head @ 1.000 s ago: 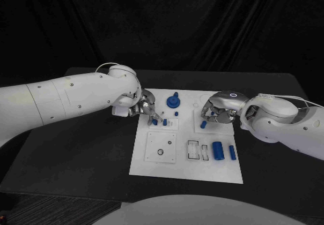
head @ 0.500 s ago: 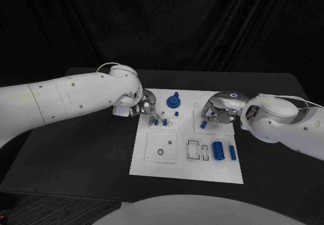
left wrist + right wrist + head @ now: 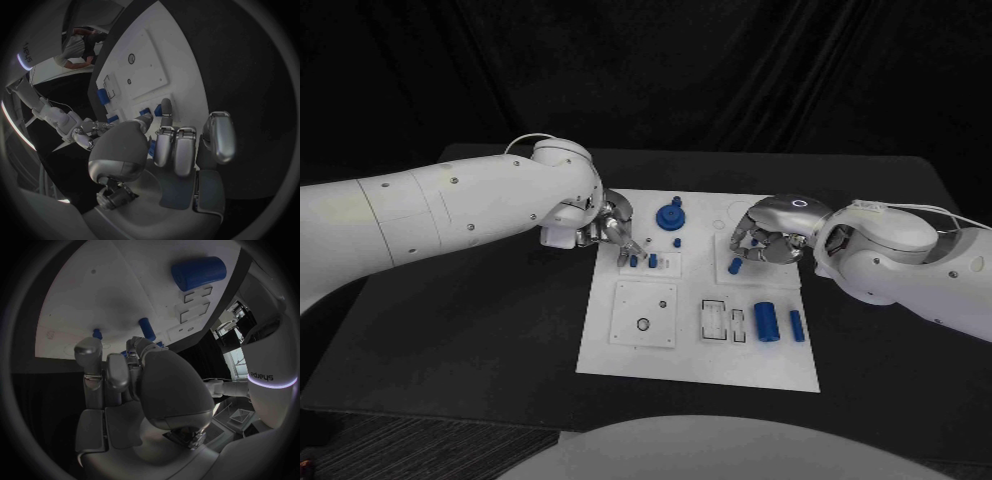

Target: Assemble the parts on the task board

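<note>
I see L hand [image 3: 606, 229] fingertips at small blue peg [image 3: 633, 260] on white task board [image 3: 704, 362], grip unclear; R hand [image 3: 764, 243] fingers curled by another blue peg [image 3: 734, 266], hold unclear.

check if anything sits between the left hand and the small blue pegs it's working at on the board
Nothing visible does. The left hand is right at the two small blue pegs near the task board's left edge, fingertips reaching down to them. The blue knob stands farther back, off to the side.

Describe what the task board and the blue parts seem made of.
Task board: probably matte white plastic, flat and even with cut recesses. Large blue cylinder and blue peg: likely plastic, uniform saturated colour with soft sheen, though painted metal can't be excluded.
</note>
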